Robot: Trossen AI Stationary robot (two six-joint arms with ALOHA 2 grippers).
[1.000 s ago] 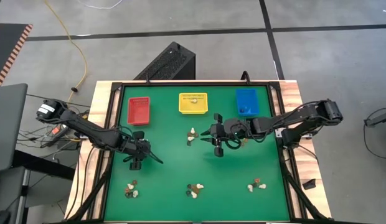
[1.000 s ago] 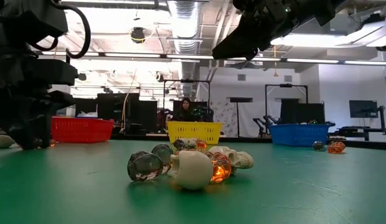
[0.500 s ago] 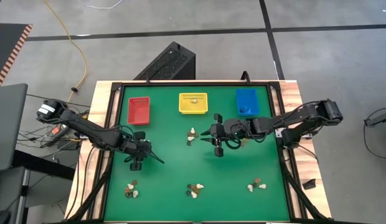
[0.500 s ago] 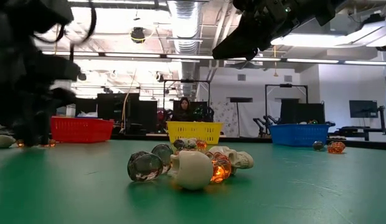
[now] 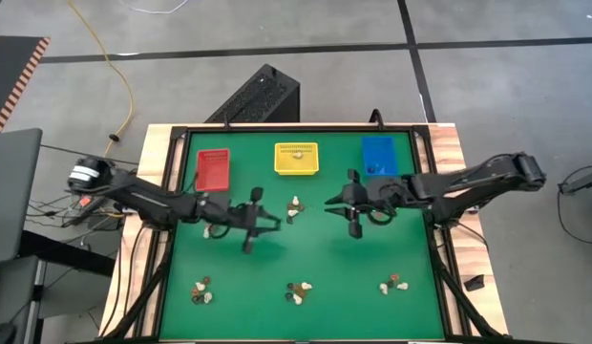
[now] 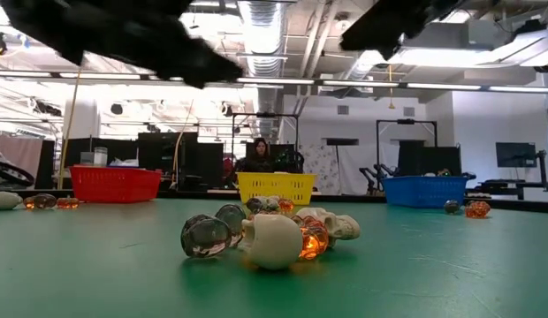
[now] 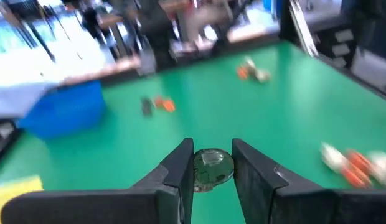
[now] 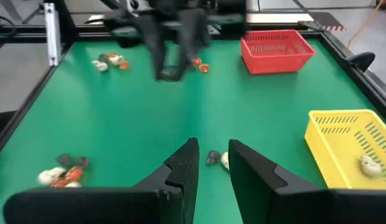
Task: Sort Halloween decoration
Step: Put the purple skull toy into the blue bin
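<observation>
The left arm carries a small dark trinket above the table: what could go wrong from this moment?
1. The left tool pinches the round dark trinket only at its sides; it may slip out.
2. The right tool is close across the middle; the arms might collide.
3. A small pile lies between them and could be scattered.
</observation>
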